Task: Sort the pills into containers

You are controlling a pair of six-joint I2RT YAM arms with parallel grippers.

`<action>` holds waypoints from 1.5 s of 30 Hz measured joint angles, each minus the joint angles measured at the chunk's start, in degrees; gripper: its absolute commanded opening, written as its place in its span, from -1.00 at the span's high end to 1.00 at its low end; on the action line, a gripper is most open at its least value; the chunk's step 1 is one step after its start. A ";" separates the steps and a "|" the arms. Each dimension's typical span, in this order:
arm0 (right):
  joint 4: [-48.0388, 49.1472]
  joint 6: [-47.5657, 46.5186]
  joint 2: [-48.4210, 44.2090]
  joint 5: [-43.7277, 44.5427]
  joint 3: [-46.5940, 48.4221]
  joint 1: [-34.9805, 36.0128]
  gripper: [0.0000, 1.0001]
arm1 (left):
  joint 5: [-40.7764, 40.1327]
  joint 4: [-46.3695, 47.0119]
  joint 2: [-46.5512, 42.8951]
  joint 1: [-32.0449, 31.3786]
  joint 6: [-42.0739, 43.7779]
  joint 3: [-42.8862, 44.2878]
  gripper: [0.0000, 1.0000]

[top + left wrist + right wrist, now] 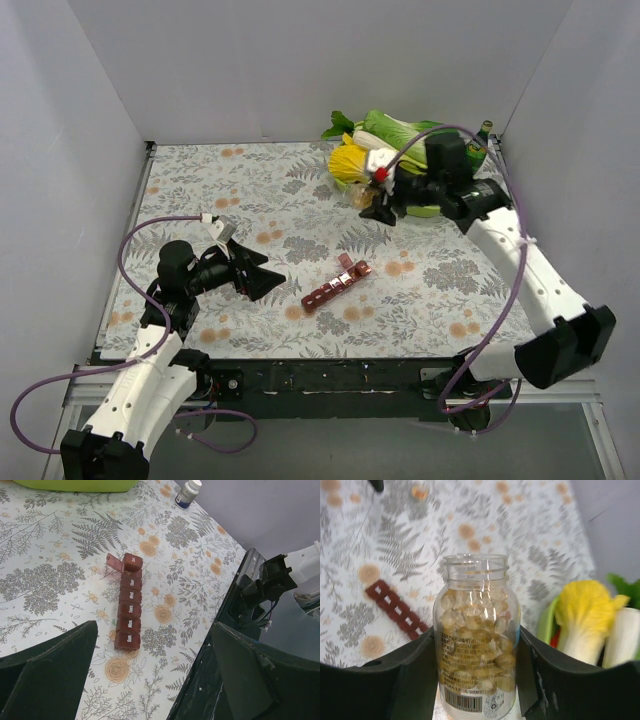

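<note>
Right wrist: my right gripper [476, 637] clamps the uncapped pill bottle [476, 605], well apart from the pill organizer [129, 607]; left gripper [154, 627] gapes empty near it. Next I'd carry the bottle over and tip gently.

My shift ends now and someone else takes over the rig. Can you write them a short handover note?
Left gripper: open, empty, just short of the pill organizer.
Right gripper: shut on an uncapped pill bottle full of capsules, upright, near the green tray.
Organizer: flat on the table, one lid near its far end open, the rest look closed.
Done: bottle uncapped and gripped, one compartment open.
Left: no pills visible in the organizer; all sorting remains.
</note>
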 measured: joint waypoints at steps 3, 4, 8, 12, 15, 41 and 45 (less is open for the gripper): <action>9.55 9.73 -5.40 -8.96 1.25 -6.64 0.97 | -0.33 -0.09 -0.02 -0.02 0.02 0.00 -0.96; 13.03 13.90 -6.95 -12.17 2.23 -9.40 0.97 | -0.50 -0.11 -0.02 -0.02 0.00 0.00 -0.96; 36.50 37.51 -9.66 -23.82 4.00 -16.65 0.97 | -1.16 -0.20 -0.02 0.00 0.02 0.00 -0.96; 80.26 81.92 -8.35 -27.36 -1.20 -21.84 0.97 | -1.73 -0.44 0.02 -0.02 0.02 0.00 -0.96; 95.27 96.59 -6.73 -27.61 -3.28 -25.31 0.97 | -1.81 -0.55 0.02 -0.02 0.00 0.00 -0.96; 19.17 5.92 -12.24 -23.61 -30.84 -17.86 0.97 | -0.59 -0.50 1.33 -0.02 0.85 0.00 -0.96; 14.62 -4.35 -10.93 -15.98 -34.40 -15.04 0.97 | -0.28 -0.46 1.36 -0.02 0.94 0.00 -0.96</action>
